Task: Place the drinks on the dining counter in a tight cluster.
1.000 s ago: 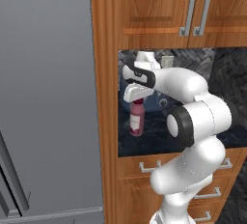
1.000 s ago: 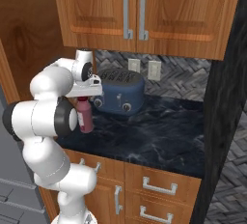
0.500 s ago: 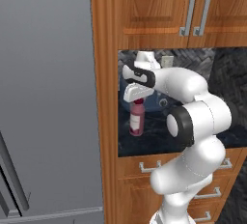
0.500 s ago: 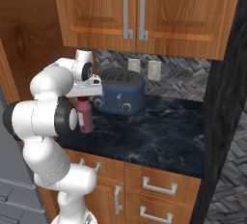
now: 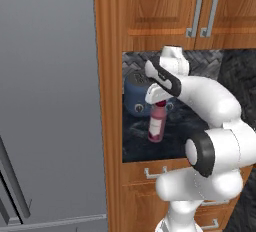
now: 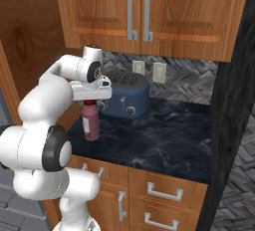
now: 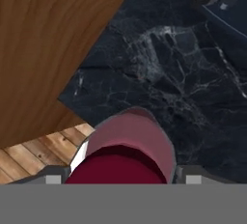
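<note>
Gripper [image 6: 91, 101] sits over the maroon bottle [image 6: 90, 121], its fingers at either side of the cap; they pinch it. The bottle hangs from the gripper, slightly tilted, near the small dark counter's [image 6: 164, 143] left front corner, just in front of the blue toaster [image 6: 127, 95].

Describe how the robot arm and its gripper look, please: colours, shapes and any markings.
The arm is glossy white with rounded, thick segments and dark grey to black rings at the joints. The gripper has a flat white body. In the hand view its finger tips are small and grey. No cables or markings are visible.
</note>
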Robot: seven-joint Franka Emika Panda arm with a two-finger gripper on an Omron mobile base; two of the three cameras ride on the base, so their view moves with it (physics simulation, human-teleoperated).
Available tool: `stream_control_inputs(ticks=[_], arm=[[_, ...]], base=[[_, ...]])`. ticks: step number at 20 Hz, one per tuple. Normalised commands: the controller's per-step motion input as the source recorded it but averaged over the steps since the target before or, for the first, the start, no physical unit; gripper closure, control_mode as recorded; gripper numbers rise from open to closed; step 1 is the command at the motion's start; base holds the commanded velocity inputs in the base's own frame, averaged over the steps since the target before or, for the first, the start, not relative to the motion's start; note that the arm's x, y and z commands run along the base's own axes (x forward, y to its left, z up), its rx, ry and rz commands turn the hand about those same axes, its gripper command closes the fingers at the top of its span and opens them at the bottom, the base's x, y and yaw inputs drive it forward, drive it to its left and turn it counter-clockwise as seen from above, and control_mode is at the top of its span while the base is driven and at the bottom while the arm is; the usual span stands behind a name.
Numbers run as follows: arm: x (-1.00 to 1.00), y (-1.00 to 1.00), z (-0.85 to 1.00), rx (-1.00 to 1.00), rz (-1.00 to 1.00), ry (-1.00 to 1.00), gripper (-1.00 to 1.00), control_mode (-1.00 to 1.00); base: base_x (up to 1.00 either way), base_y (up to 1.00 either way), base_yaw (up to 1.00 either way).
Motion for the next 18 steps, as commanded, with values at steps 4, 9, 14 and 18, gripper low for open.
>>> stream_control_inputs(ticks=[4, 9, 14, 18], arm=[[-1.0, -0.58, 0.82, 0.05, 0.0, 0.0, 1.0, -1.0], [-1.0, -0.38, 0.86, 0.04, 0.0, -0.02, 1.0, -1.0], [-1.0, -0.09, 0.79, 0.01, 0.0, -0.1, 1.0, -1.0], [-1.0, 0.01, 0.59, 0.0, 0.0, -0.18, 1.0, -1.0]], base=[[0.0, 0.0, 0.0], [0.0, 0.0, 0.0], [0.0, 0.0, 0.0], [0.0, 0.0, 0.0]])
